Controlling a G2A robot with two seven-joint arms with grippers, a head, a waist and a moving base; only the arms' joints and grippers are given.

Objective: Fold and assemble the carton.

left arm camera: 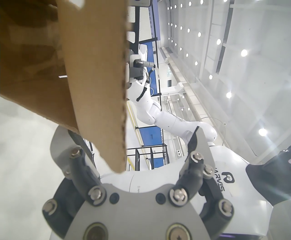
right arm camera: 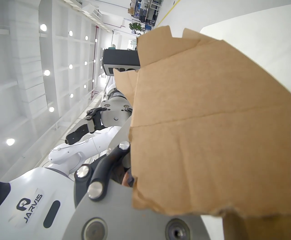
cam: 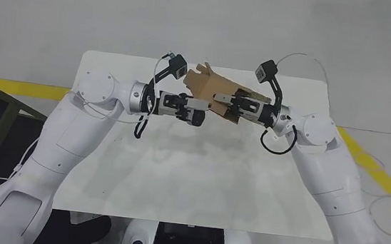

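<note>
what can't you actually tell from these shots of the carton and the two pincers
Right wrist view: the carton covers the right pincer, hiding where it grips.
Left wrist view: a flap hides one fingertip of the open left pincer; contact unclear.
Top view: flaps too small to tell which are folded; the carton's underside faces away.

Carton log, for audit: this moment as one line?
carton | aloft over table | right gripper: shut on carton | left gripper: open, at carton
</note>
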